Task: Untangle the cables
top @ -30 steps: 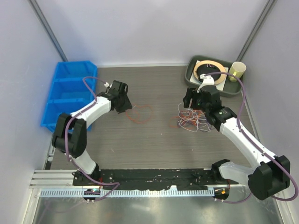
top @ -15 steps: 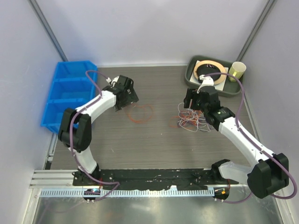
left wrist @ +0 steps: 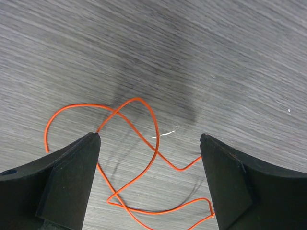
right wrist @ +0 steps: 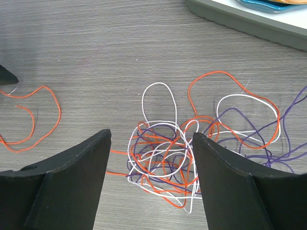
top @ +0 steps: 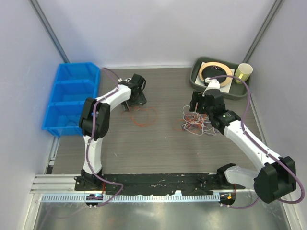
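Orange wire [left wrist: 139, 99] lies alone in loose loops on the table [top: 163, 148], left of centre and well apart from the other cables [right wrist: 163, 153]. These form a knot of orange, white and purple strands right of centre. The left gripper [left wrist: 148, 139] hangs over the single wire with its jaws apart and nothing between them. The right gripper [right wrist: 151, 135] hovers above the knot, jaws likewise spread and empty, probably positioned to pick out one loop. Open table between the two groups and toward the near edge gives room to draw strands out. The blue bin [top: 72, 96] bounds the left side. The tray [top: 195, 76] and cup [top: 243, 72] stand just beyond the knot, at the far right.
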`<state>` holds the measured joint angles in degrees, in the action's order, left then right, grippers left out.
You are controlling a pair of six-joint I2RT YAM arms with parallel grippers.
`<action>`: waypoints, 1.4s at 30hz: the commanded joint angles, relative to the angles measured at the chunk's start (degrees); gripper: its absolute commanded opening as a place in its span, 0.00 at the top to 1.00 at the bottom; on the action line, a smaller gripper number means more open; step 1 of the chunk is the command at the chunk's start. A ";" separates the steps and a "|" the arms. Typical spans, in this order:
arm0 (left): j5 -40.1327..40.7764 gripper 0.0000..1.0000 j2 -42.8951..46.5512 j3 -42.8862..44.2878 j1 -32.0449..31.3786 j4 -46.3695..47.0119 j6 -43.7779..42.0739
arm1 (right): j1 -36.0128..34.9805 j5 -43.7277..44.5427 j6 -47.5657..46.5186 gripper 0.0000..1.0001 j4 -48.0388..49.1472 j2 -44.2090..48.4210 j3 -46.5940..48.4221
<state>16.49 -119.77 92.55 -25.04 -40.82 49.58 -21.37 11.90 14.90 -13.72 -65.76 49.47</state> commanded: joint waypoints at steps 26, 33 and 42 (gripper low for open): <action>21.12 1.00 30.45 -1.14 9.71 -9.10 -7.92 | 0.01 5.33 0.22 0.25 2.11 0.54 -0.78; 22.26 1.00 39.95 -5.53 23.18 -11.30 -6.96 | 0.01 2.95 0.49 0.25 2.56 -0.86 -0.87; 23.94 1.00 39.96 -7.47 36.37 -10.78 -6.42 | 0.01 2.60 0.49 0.25 2.47 -1.13 -0.69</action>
<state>38.44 -79.61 85.69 8.32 -53.19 43.05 -21.37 14.70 15.14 -13.69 -66.81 48.16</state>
